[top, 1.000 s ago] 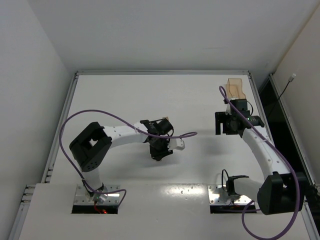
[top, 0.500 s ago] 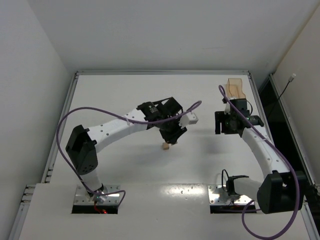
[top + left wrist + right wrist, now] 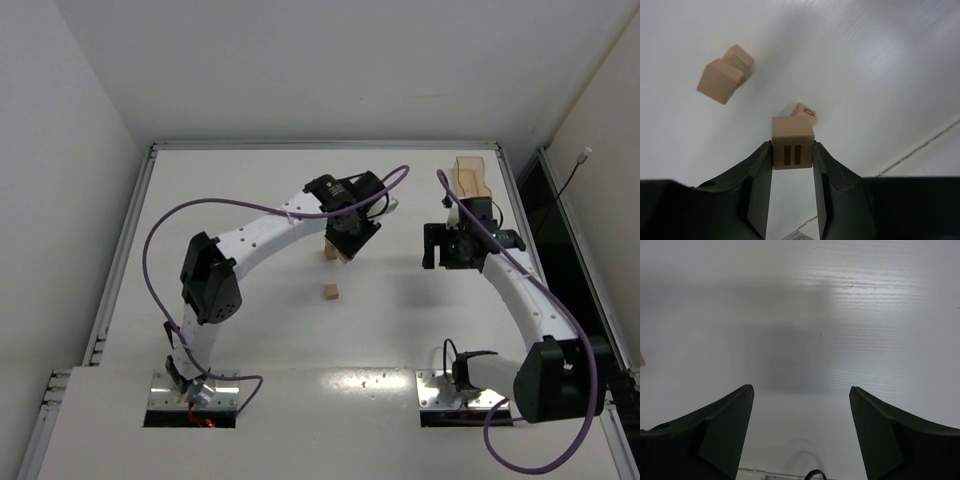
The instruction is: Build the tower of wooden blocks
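The left tool is clamped on the barred cube. Both fingers press its sides, and its face with two dark bars is turned to the wrist camera, the bars running along the fingers. Just past it, toward frame top, a second cube with a ring mark lies on the worktop, its near part hidden by the barred cube. At upper left of that view sit two more cubes. The nearer one covers part of the farther, and the line through them slants to the upper right; whether they are stacked or side by side I cannot tell. In the top view the tool hides most of what it holds, leaving only a tan scrap at its lower left. A lone cube lies at frame centre below the tool, with bare worktop all round it. The right tool gapes wide with nothing in it, well apart at right over bare worktop. A tan sliver is cut off at the left edge of its view. The tray stands just above that tool at upper right, near the worktop's far corner, partly covered by the arm.
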Controlling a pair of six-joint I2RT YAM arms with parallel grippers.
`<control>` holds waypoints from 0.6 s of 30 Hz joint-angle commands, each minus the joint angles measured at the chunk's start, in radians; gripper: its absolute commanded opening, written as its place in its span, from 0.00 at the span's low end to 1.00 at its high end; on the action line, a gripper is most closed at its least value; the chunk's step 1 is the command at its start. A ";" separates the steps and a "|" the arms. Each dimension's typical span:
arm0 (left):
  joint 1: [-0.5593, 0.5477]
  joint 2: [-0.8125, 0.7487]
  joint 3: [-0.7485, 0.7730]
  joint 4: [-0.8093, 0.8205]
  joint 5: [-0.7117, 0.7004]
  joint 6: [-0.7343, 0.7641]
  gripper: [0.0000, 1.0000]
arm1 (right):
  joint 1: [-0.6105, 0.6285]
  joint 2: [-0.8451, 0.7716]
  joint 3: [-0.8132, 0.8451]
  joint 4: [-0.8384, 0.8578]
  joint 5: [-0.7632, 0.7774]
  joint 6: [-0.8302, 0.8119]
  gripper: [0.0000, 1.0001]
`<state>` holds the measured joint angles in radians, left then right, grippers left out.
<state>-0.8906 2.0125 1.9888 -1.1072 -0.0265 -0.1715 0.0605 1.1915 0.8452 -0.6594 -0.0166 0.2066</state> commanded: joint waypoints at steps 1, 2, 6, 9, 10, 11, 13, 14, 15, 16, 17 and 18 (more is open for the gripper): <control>0.065 -0.009 0.015 -0.025 -0.067 -0.045 0.00 | -0.005 0.008 0.015 0.014 -0.023 0.016 0.75; 0.074 0.003 0.024 -0.025 -0.067 -0.045 0.00 | -0.005 0.008 0.015 0.014 -0.023 0.016 0.75; 0.102 0.041 0.080 -0.025 -0.046 -0.045 0.00 | -0.005 0.017 0.025 0.023 -0.023 0.016 0.75; 0.124 0.057 0.102 -0.025 -0.036 -0.045 0.00 | -0.005 0.026 0.034 0.023 -0.023 0.016 0.75; 0.134 0.069 0.117 -0.025 -0.036 -0.045 0.00 | -0.005 0.037 0.043 0.023 -0.023 0.016 0.75; 0.134 0.069 0.117 -0.025 -0.027 -0.045 0.00 | -0.005 0.037 0.052 0.032 -0.023 0.016 0.75; 0.143 0.089 0.128 -0.034 -0.027 -0.045 0.00 | -0.005 0.059 0.061 0.032 -0.023 0.016 0.75; 0.144 0.089 0.128 -0.034 -0.027 -0.045 0.00 | -0.005 0.059 0.071 0.032 -0.023 0.016 0.75; 0.144 0.089 0.128 -0.034 -0.017 -0.045 0.00 | -0.005 0.068 0.071 0.032 -0.023 0.016 0.75; 0.153 0.101 0.137 -0.034 -0.016 -0.045 0.00 | -0.005 0.077 0.080 0.032 -0.032 0.016 0.75; 0.153 0.101 0.137 -0.034 -0.016 -0.045 0.00 | -0.005 0.077 0.080 0.032 -0.032 0.016 0.75; 0.153 0.101 0.137 -0.034 -0.007 -0.045 0.00 | -0.005 0.077 0.080 0.032 -0.032 0.016 0.75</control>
<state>-0.7528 2.1113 2.0823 -1.1316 -0.0544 -0.2008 0.0605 1.2648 0.8761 -0.6563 -0.0315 0.2100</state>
